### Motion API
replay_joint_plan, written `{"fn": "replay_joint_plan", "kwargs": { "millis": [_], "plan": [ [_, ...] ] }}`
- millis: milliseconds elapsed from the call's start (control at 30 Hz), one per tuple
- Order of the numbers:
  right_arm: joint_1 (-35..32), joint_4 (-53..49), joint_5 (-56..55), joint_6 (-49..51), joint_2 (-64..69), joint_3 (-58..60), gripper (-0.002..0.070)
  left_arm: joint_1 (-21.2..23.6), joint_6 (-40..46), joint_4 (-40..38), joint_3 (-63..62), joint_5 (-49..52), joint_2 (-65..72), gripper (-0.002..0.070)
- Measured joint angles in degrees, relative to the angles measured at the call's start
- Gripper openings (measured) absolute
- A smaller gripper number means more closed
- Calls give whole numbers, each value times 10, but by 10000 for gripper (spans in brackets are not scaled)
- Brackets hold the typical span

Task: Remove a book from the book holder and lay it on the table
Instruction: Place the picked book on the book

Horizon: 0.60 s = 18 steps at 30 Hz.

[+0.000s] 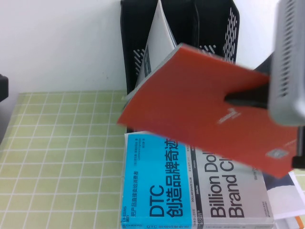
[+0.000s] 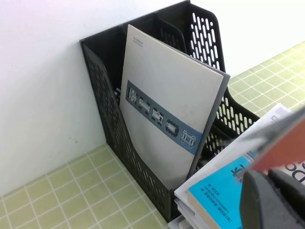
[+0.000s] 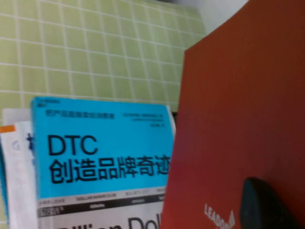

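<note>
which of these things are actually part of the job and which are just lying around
Part of the job:
- book, orange-red cover up, held in the air by the right end effector
- book holder
- table

Just lying about:
- grey booklet in the holder
- cyan-and-grey book flat on the table

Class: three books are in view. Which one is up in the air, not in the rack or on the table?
The red book, held by the right pincer.
</note>
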Motion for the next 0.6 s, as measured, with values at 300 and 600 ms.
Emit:
{"fn": "replay_joint_plan", "kwargs": {
  "millis": [300, 600],
  "plan": [
    [87, -240, -14, 80, 98, 0, 13, 0, 0, -1, 1, 1, 0, -3],
    [201, -323, -7, 242, 177, 0, 13, 0, 0, -1, 1, 11, 0, -3]
  ]
}}
